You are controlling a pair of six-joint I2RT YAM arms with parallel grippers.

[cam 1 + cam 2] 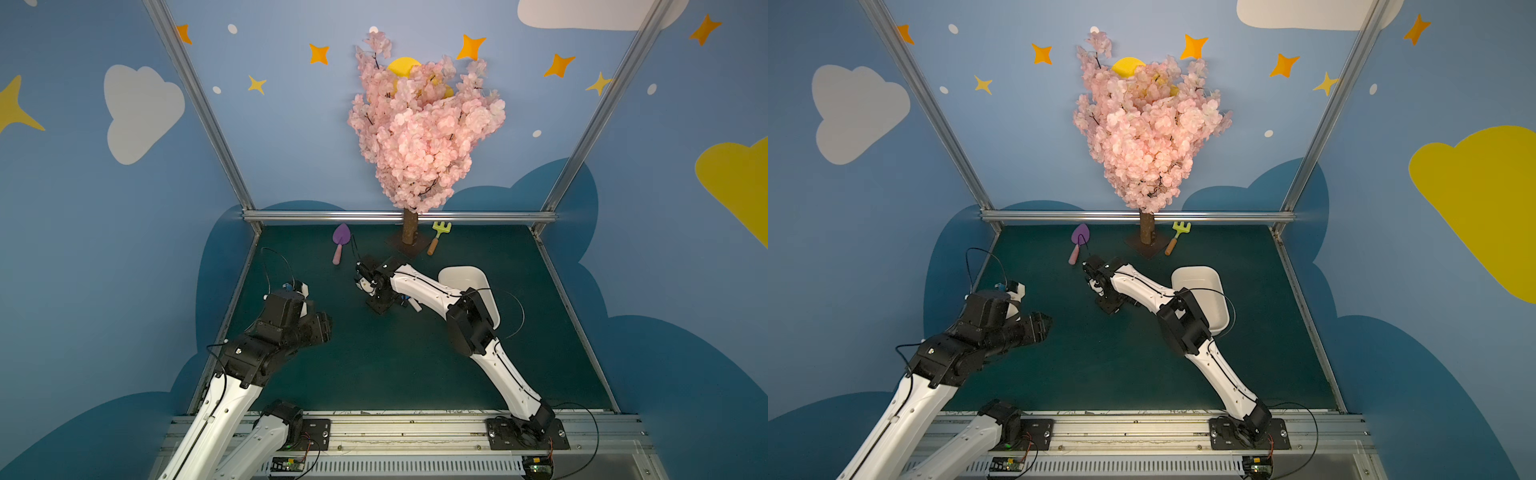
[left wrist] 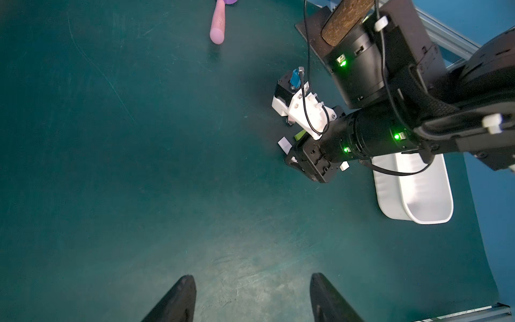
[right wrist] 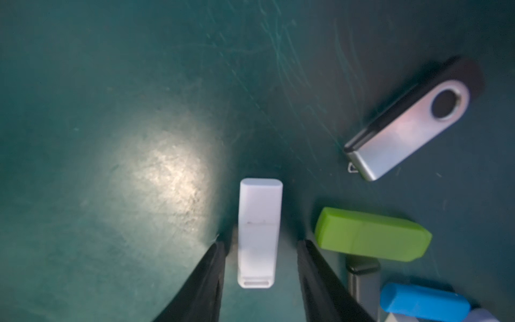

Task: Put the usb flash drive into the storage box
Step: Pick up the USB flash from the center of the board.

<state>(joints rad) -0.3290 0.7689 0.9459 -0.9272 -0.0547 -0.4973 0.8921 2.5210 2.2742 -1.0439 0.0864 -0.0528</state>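
A white usb flash drive (image 3: 259,231) lies flat on the green mat. My right gripper (image 3: 260,245) points down over it, open, with one finger on each side and a gap to both. More drives lie close by: a green one (image 3: 373,235), a silver swivel one (image 3: 409,122), a blue one (image 3: 423,302) and a grey one (image 3: 362,276). The white storage box (image 1: 469,278) (image 1: 1200,276) stands to the right, partly behind my right arm. My left gripper (image 2: 252,278) hovers open and empty over bare mat at the left (image 1: 322,328).
A purple toy trowel (image 1: 340,241), a green toy rake (image 1: 438,237) and the pink blossom tree's trunk (image 1: 409,232) stand along the back edge. An aluminium frame (image 1: 399,216) borders the mat. The right arm (image 2: 362,133) crosses the left wrist view beside the storage box (image 2: 418,195).
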